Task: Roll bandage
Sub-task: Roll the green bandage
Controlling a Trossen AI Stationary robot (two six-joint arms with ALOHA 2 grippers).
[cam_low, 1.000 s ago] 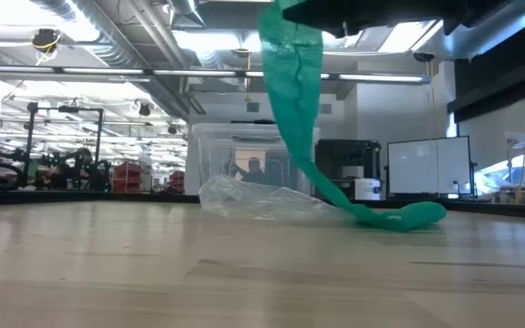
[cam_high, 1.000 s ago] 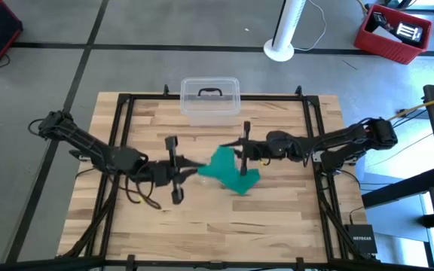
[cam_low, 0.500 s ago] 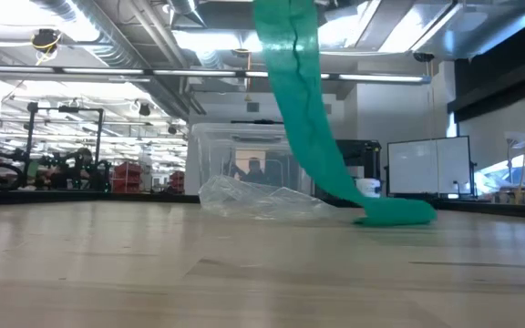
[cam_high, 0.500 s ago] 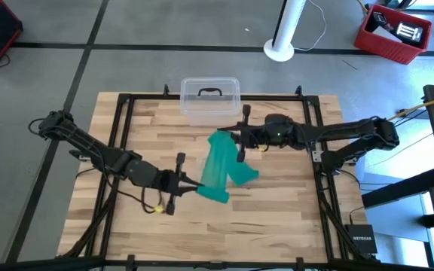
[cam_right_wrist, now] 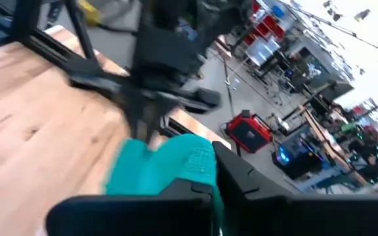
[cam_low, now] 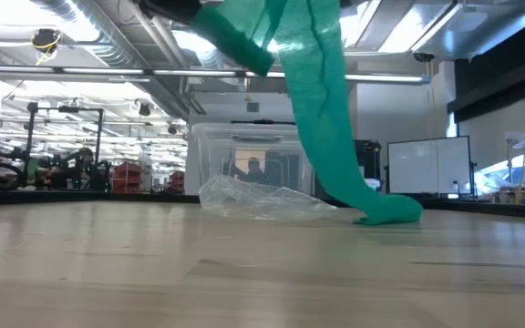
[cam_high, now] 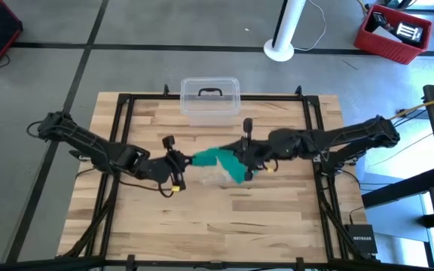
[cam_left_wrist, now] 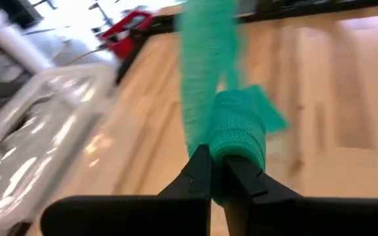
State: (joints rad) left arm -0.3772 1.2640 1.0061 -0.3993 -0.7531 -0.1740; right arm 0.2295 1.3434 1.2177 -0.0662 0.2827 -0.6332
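**Kid:** What are you seeing from up high?

**Me:** I am pinching the long teal-green soft cloth bandage [cam_high: 218, 159] in two places. My left gripper [cam_high: 181, 160] is squeezing one part and my right gripper [cam_high: 245, 159] is squeezing another. They are now close together over the middle of the wooden table [cam_high: 277, 226]. Half a second back they were farther apart and the strip was stretched out longer. Now it is bunching up short between them, in front of the clear plastic box [cam_high: 210, 99]. I think that is helping the roll begin, but no tight roll is showing yet.

**Kid:** And from down low?

**Me:** The bandage [cam_low: 322, 118] is hanging from above, and its tail is lying on the table beside the crinkly clear plastic wrapper [cam_low: 262, 199]. A new fold is showing up top; before, only one strip was hanging down.

**Kid:** What is your left wrist showing?

**Me:** My two dark fingers [cam_left_wrist: 201, 174] are shut tight on a thick wad of the bandage [cam_left_wrist: 235, 134], and the rest is running away over the table.

**Kid:** And the right wrist?

**Me:** My fingers [cam_right_wrist: 238, 177] are shut on a flat teal bit [cam_right_wrist: 169, 167], with my other arm just beyond it.
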